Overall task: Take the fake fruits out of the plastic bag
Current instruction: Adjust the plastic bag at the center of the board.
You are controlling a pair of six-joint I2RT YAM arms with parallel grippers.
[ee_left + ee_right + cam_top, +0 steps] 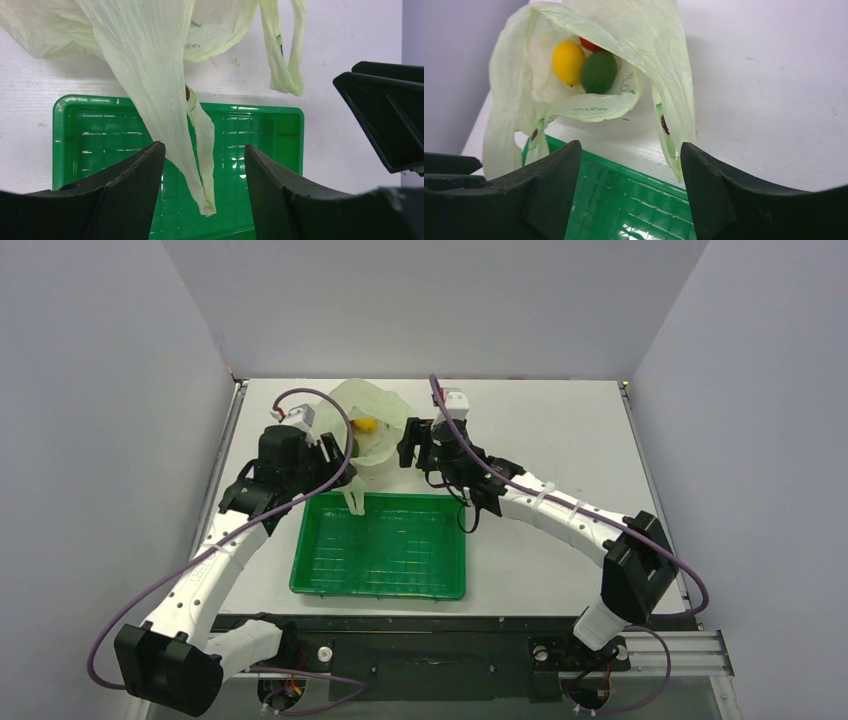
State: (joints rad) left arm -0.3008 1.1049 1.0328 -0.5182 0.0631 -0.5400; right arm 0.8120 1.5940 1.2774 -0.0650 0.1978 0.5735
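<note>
- Left fingers [125, 195] are apart, and a strip of the plastic bag [165, 100] hangs between them over the one green tray [75, 125].
- The bag is near the table's [560, 430] far edge, left of middle.
- Right fingers [549, 185] are apart, facing the bag's open mouth.
- Only the right wrist view shows three fruits inside: lemon [568, 62], green fruit [598, 72], red fruit [590, 45].

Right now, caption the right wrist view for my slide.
Open right gripper facing plastic bag holding lemon, green fruit, red fruit.
</note>
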